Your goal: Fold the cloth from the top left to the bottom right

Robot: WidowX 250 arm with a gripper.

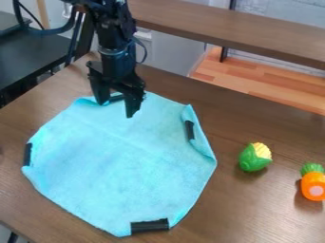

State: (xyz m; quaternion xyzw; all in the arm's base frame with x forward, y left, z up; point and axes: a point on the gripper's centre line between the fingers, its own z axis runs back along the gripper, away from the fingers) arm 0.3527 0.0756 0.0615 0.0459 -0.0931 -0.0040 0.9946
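We see the blue cloth (120,166) spread on the surface (244,216) from left to middle. At upper left, our jaws (118,108) are apart; if they pinch too little, the cloth may slip. Right of the middle, its curled edge (202,140) could make our fold lumpy.

Cloth (124,163), one: light blue, soft-looking, lightly creased. Spread mostly flat on brown tabletop (260,126), toward 7 o'clock from the view's centre. Outline roughly eight-sided. Black strips (149,226) at the edge: 12, 2, between 5 and 6, and 9 o'clock. Edge turned inward at 2 o'clock; rumpled near 12.
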